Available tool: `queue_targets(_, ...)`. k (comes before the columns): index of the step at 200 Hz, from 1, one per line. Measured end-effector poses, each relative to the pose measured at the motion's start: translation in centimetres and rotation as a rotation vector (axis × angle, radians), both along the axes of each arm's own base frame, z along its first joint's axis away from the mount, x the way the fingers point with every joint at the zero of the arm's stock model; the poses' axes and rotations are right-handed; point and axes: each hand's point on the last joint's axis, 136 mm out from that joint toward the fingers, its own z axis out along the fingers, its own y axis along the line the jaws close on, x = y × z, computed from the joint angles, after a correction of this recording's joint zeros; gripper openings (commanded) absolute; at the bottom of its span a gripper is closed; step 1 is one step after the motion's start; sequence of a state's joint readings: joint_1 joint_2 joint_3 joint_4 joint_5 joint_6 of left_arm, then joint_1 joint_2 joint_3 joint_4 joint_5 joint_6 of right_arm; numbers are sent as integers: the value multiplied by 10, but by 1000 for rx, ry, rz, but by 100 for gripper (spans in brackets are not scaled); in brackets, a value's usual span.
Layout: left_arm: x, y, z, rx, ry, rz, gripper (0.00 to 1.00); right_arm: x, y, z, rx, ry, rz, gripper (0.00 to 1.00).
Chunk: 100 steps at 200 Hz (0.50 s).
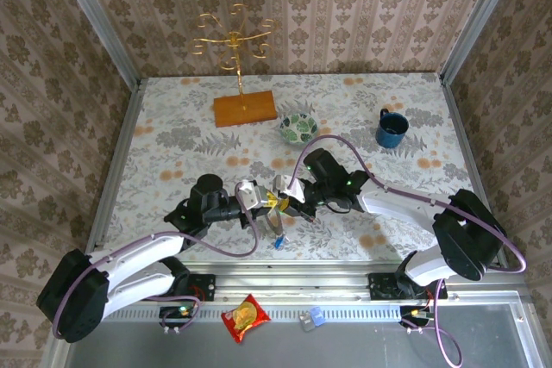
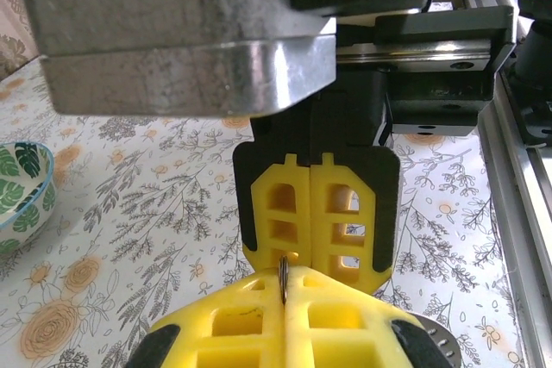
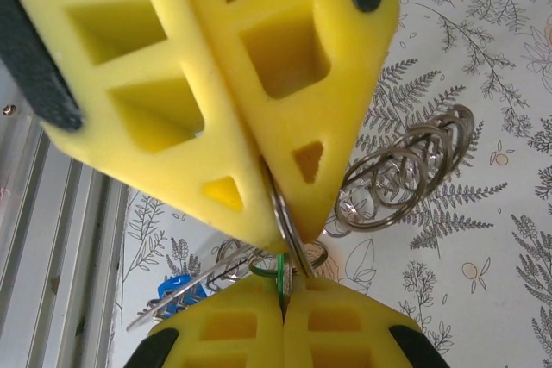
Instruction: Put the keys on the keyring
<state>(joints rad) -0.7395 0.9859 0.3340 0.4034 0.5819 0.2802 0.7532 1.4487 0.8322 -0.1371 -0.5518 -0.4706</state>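
1. Left hand [image 2: 285, 297]: fingers pressed together on the edge of the keyring [image 3: 282, 213], a thin metal ring held upright above the tabletop [image 1: 172, 152], just toward 6 o'clock from its centre.
2. Right hand [image 3: 283, 316]: fingers pressed together tip to tip against the left hand. The head of the green key [image 3: 278, 268] shows in the slit between them, right beside the ring, so this hand appears to be pinching that key.
3. Blue key [image 3: 177, 292]: at 6 o'clock of the two hands, its blade pointing away from the ring. Whether it is already threaded on cannot be told.
4. Linked rings [image 3: 405, 177]: a small bunch of split rings hanging in the air from the held keyring.
5. Bowl [image 1: 281, 129] at 12 o'clock of the hands and mug [image 1: 391, 130] at 2 o'clock, both well apart from the work.
6. Handling, as a judgement: ring and keys are light, stiff and slippery. The ring is springy only where its coils part, and it will twist out of a loose pinch.
7. Where to hold: grip the ring across its flat side, away from the split end, so the gap stays free. Take the key by its plastic head, which gives more friction than the blade, leaving the hole exposed.
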Motion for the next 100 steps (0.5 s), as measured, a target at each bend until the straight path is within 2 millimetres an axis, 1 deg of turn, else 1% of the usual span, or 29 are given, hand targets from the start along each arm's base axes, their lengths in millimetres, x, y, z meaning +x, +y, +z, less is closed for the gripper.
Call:
queue_targets(24,2,0,1,-2,-6,8,0,2,-2,6,4,-24,-13,0)
queue_targets(57,2,1,5,-9,-17,14,0,8,-9,25,14,-95,-54,0)
queue_targets(62,2,1,5,-9,-17,15,4,8,-11,26,12,-103,-59,0)
queue_targets(74,2,1,4,-7,-17,15,21,10,-14,28,0,-119,-73,0)
queue_targets(81,2,1,4,-7,-15,15,29,11,-17,28,-10,-126,-81,0)
queue_targets(100,3,1,5,-11,-15,18,47,13,-22,27,-46,-139,-94,0)
